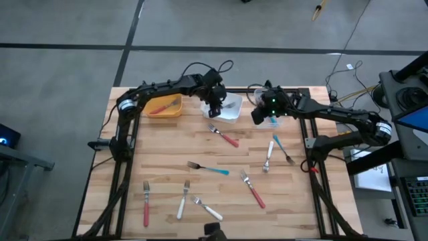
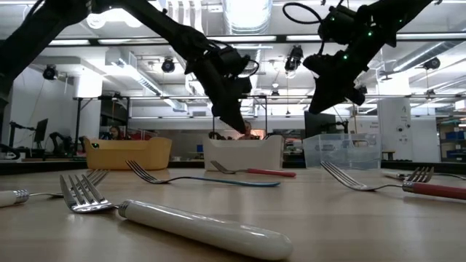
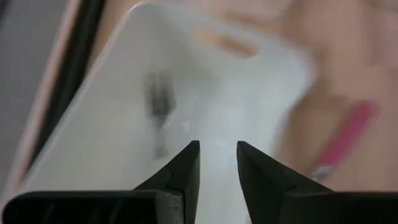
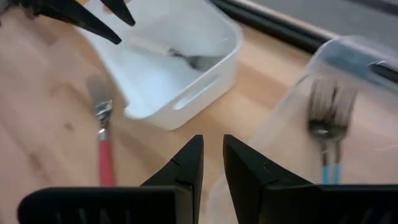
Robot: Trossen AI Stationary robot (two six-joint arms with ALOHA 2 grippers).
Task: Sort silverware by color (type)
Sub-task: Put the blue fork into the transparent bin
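Note:
Several forks lie flat on the wooden table: a red one (image 1: 225, 137), a teal one (image 1: 208, 168), white ones (image 1: 182, 201) (image 1: 268, 157), and more red ones (image 1: 253, 192) (image 1: 146, 205). My left gripper (image 1: 214, 108) (image 3: 217, 149) hovers open and empty over the white bin (image 1: 227, 107) (image 3: 124, 124), which has a fork (image 3: 158, 102) in it. My right gripper (image 1: 259, 115) (image 4: 212, 144) is open and empty between the white bin (image 4: 168, 68) and the clear bin (image 4: 336, 81). That clear bin holds teal-handled forks (image 4: 326, 124).
An orange bin (image 1: 164, 106) (image 2: 127, 153) stands at the far left of the table, beside the white bin (image 2: 244, 153) and the clear bin (image 2: 341, 149). A white-handled fork (image 2: 196, 227) lies nearest the low camera. The two grippers hang close together over the far edge.

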